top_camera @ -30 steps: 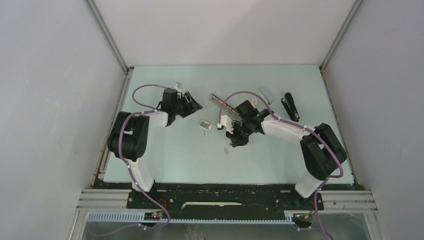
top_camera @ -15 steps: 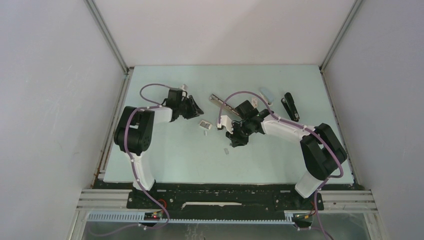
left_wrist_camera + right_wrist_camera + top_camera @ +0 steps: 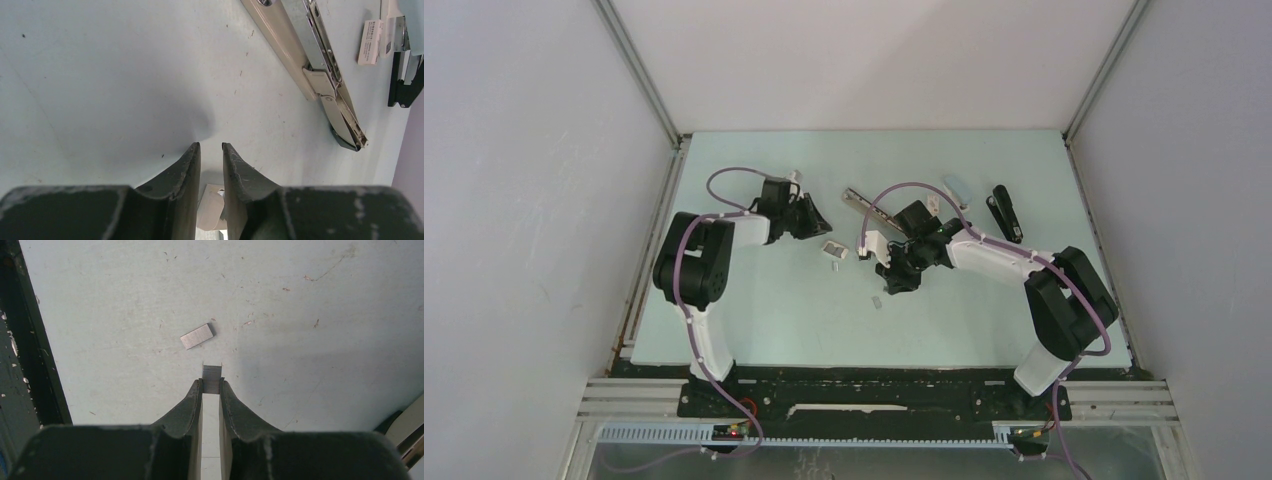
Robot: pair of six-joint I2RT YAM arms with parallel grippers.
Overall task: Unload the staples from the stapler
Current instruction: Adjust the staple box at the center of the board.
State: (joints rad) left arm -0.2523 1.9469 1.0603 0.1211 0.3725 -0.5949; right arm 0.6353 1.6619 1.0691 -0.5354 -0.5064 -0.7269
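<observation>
Your right gripper (image 3: 211, 383) is closed tight on a short silvery-grey strip of joined staples (image 3: 212, 372), which stands out beyond the fingertips just above the pale green table top (image 3: 754, 300). A second short silvery-grey staple strip (image 3: 196, 336) lies flat and loose on the table, just beside the held one but not touching it.

Take the opened beige stapler with its bare metal channel (image 3: 295, 47) as your landmark. Both strips are on its near side, towards the arm bases, and your right gripper is between the stapler and the loose strip.

Your left gripper (image 3: 211, 146) is to the left of that stapler, low over bare table. Its jaws stand only a narrow slit apart, with nothing between the tips. A small white boxy object (image 3: 834, 250) lies near it. A closed black stapler (image 3: 1004, 212) lies well to the beige stapler's right.
</observation>
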